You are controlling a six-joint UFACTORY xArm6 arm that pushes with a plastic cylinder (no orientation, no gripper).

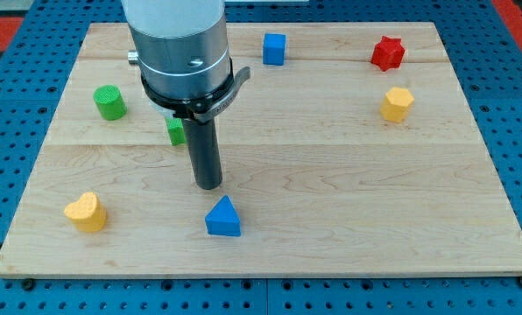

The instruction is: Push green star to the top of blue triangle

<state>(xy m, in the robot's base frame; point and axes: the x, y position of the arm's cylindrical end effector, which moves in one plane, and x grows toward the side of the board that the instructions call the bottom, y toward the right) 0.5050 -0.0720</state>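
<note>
The blue triangle (223, 218) lies low on the wooden board, a little left of the middle. My tip (208, 185) rests on the board just above it, a short gap away and slightly to its left. A green block (175, 131) shows beside the rod at its left, mostly hidden by the arm, so its shape cannot be made out; it lies well above and left of the triangle.
A green cylinder (109, 102) sits at the view's left. A yellow heart (86, 212) lies at the bottom left. A blue cube (274, 49) is at the top middle. A red star (387, 53) and a yellow hexagon-like block (398, 103) are at the upper right.
</note>
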